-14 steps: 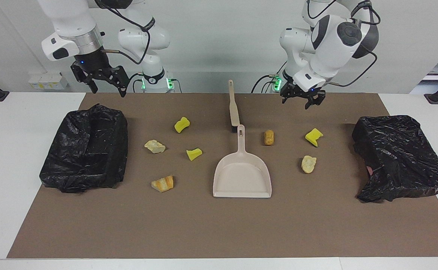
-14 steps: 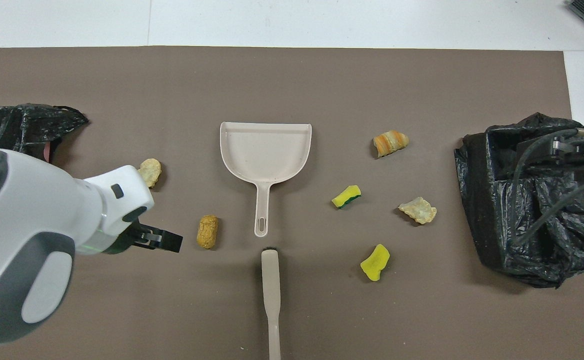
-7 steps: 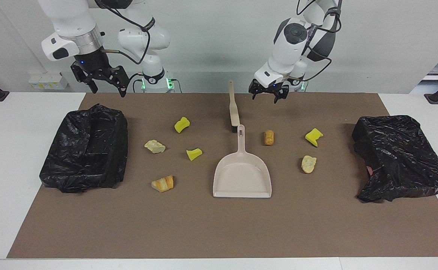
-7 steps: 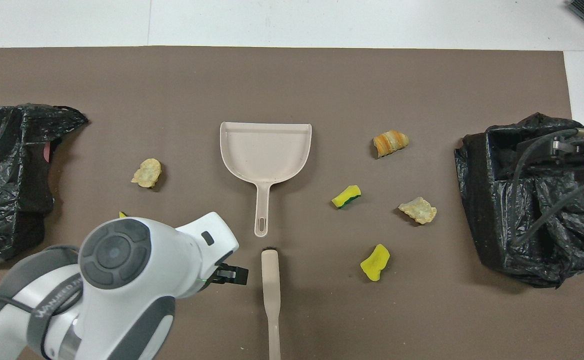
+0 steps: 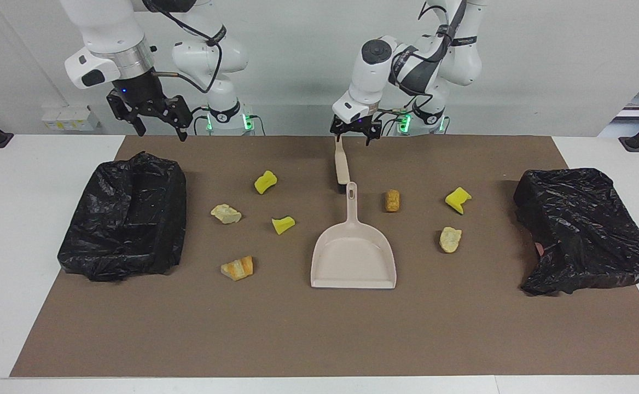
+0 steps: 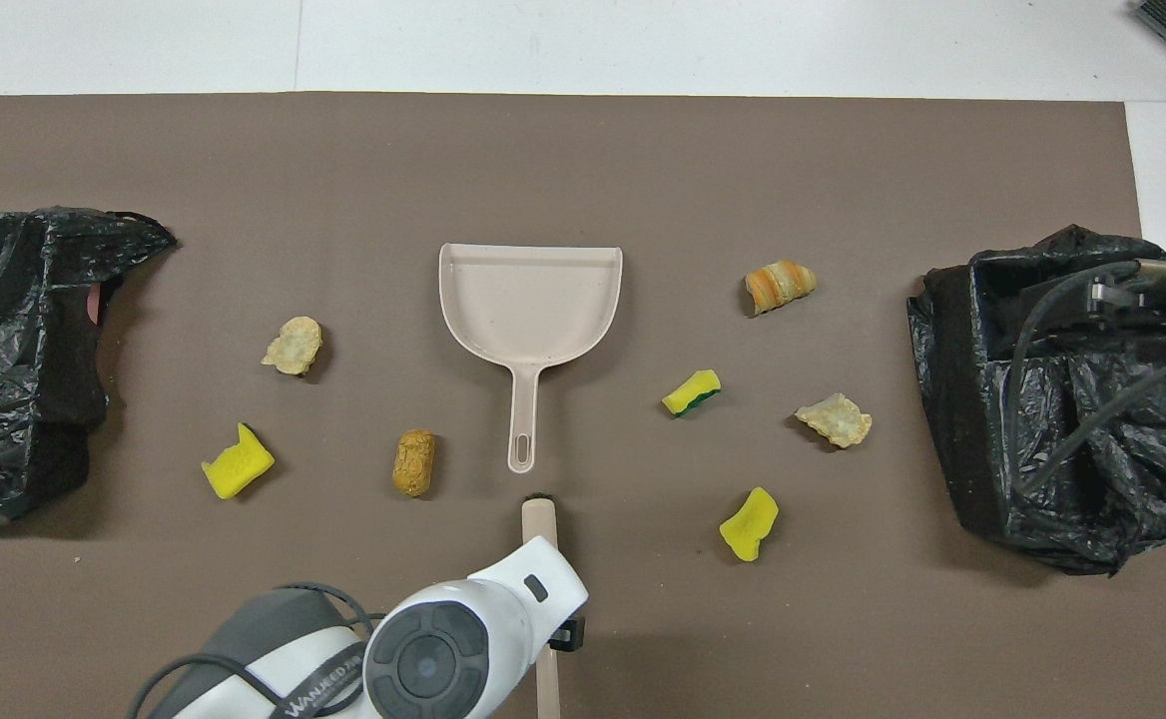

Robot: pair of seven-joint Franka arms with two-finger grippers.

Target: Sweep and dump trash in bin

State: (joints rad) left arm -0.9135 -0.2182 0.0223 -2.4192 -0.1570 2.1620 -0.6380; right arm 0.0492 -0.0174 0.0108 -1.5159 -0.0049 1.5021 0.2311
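Several bits of trash lie on the brown mat around a beige dustpan (image 5: 353,257) (image 6: 530,310). They include yellow sponge bits (image 5: 265,181) (image 5: 458,200) (image 6: 238,467) and bread pieces (image 5: 391,200) (image 5: 237,268) (image 6: 780,285). A beige brush (image 5: 342,164) (image 6: 539,519) lies just nearer to the robots than the dustpan's handle. My left gripper (image 5: 352,138) hangs open over the brush handle's robot-side end, holding nothing. In the overhead view the left arm (image 6: 443,654) covers the brush's middle. My right gripper (image 5: 159,133) waits open in the air above the bin (image 5: 125,219) at the right arm's end.
A second bin lined with a black bag (image 5: 582,230) (image 6: 14,350) sits at the left arm's end of the mat. The right arm's cables (image 6: 1092,330) cross over the other bin (image 6: 1072,419) in the overhead view. White table borders the mat (image 5: 319,328).
My left arm has swung from the left arm's end of the table to the middle, coming over the brush handle. The right gripper has barely shifted. Trash, dustpan and brush have not moved.
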